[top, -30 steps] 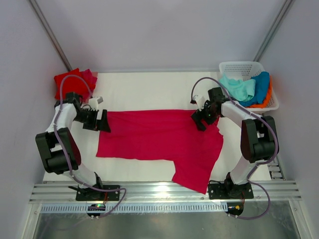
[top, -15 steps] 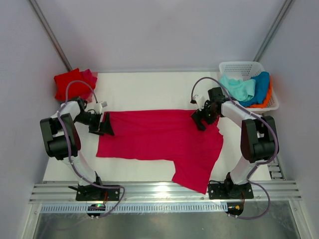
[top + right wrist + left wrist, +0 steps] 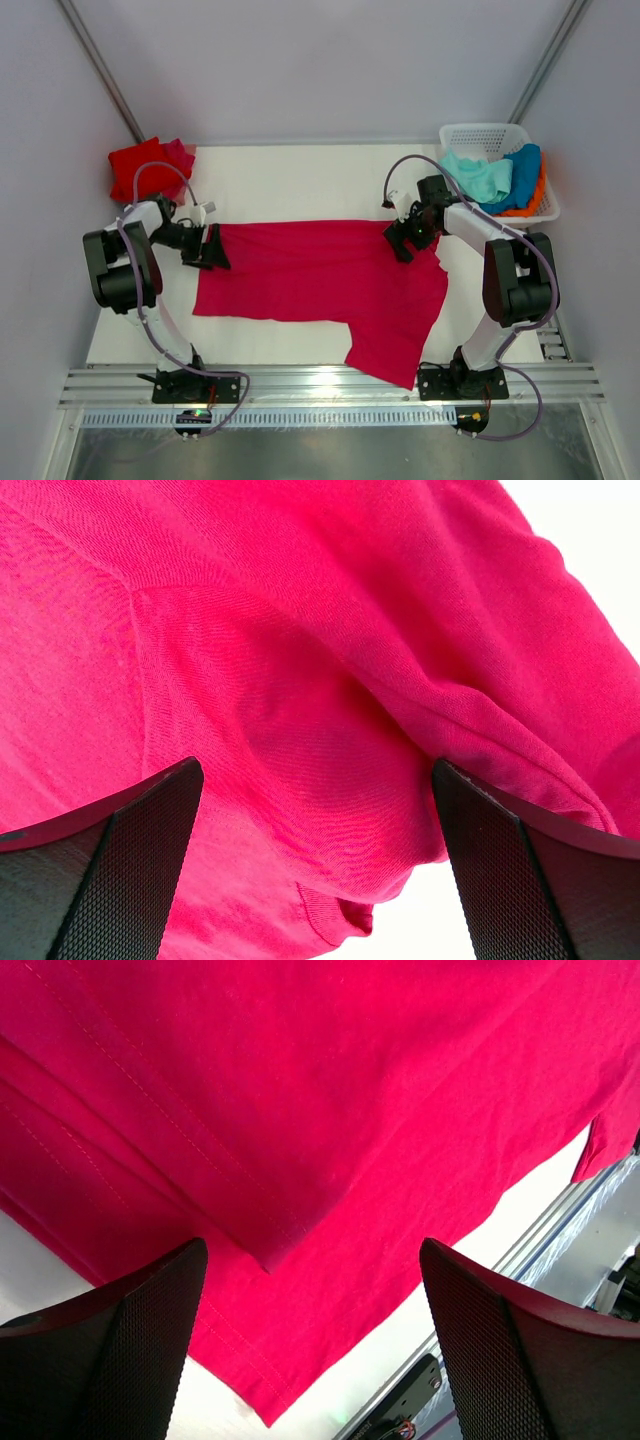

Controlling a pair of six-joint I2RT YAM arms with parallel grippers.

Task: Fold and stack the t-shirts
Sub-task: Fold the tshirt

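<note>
Hidden: crimson t-shirt (image 3: 320, 275) ran past both wrist views | my left jaws and right jaws stood apart over it | changed: left gripper came lower.

No writing, label, brand, number or sign can be read in any view; the spread t-shirt (image 3: 320, 270) and the basket (image 3: 472, 131) carry no legible marks.

crimson t-shirt (image 3: 310, 270) lies spread flat; red tees (image 3: 140, 165) stacked far-left.
</note>
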